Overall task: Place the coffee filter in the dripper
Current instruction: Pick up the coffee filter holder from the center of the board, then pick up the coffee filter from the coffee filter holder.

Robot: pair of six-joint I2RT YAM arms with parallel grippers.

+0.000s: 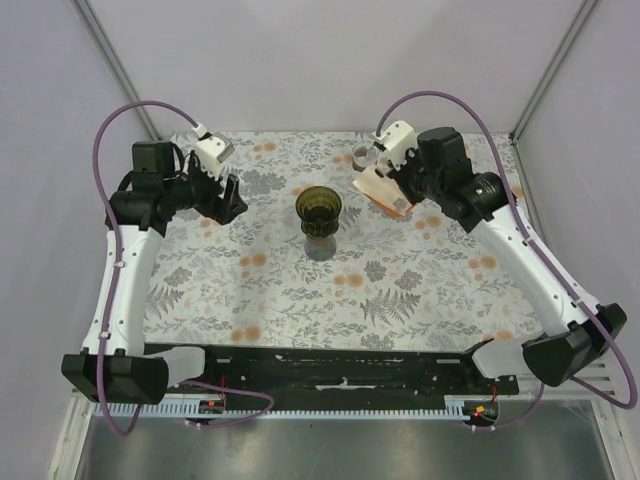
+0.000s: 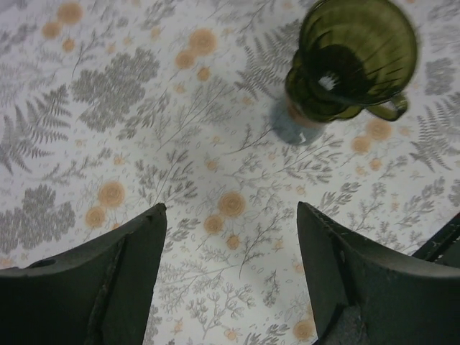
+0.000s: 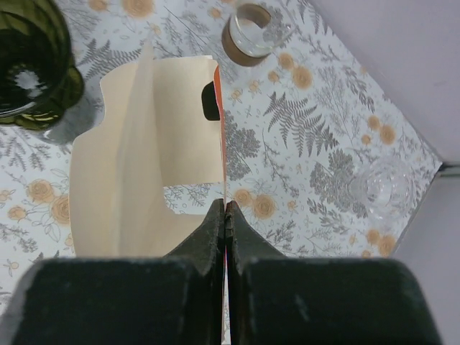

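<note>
The coffee filter (image 3: 144, 165), a cream paper piece with a fold running down it and a thin orange-red strip along one edge, is hanging in the right gripper (image 3: 226, 208), which is clenching that edge with its jaws pressed fully together. In the top view the filter (image 1: 383, 188) is hanging over the right half of the floral surface (image 1: 420, 290), tilted. Its lower edge is not touching the surface.

The green glass dripper (image 1: 319, 208) is standing upright near the middle of the surface, to the left of the filter and apart from it, its handle (image 2: 388, 109) showing in the left wrist view.

A small brown-rimmed ring (image 3: 251, 29) and a clear glass piece (image 3: 381, 187) are lying beyond the filter, near the far edge.

The left gripper (image 2: 230, 208) is hovering over the left side of the surface with its jaws spread wide, grasping nothing, the dripper (image 2: 356, 57) lying well ahead of it.
</note>
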